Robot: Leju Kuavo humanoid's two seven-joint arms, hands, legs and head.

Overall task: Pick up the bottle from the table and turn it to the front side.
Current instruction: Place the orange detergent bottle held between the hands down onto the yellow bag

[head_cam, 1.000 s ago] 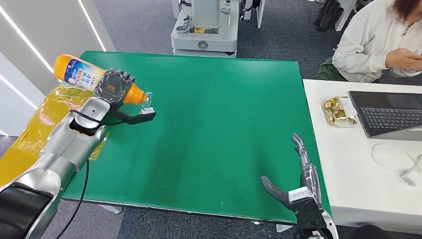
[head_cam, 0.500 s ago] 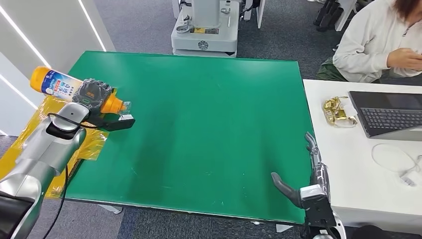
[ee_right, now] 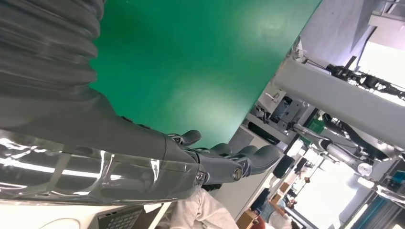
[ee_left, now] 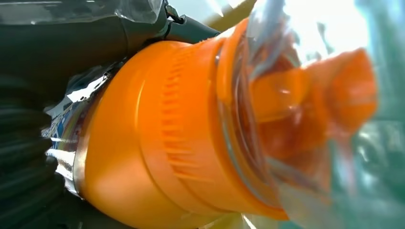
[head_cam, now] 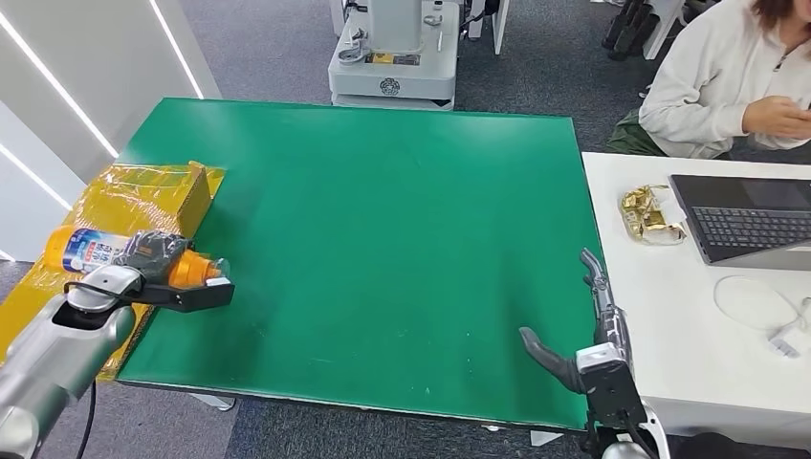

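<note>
at the lower left of the frame, my left hand is wrapped around the orange plastic bottle with a blue and white label, holding it on its side over the left edge of the green table, cap toward the table, beside the yellow plastic-wrapped box. my right hand hovers at the lower right, fingers spread apart, holding nothing.

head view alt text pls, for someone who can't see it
The robot's left hand holds an orange bottle on its side beside a yellow box at the green table edge. Its right hand hovers open.
</note>
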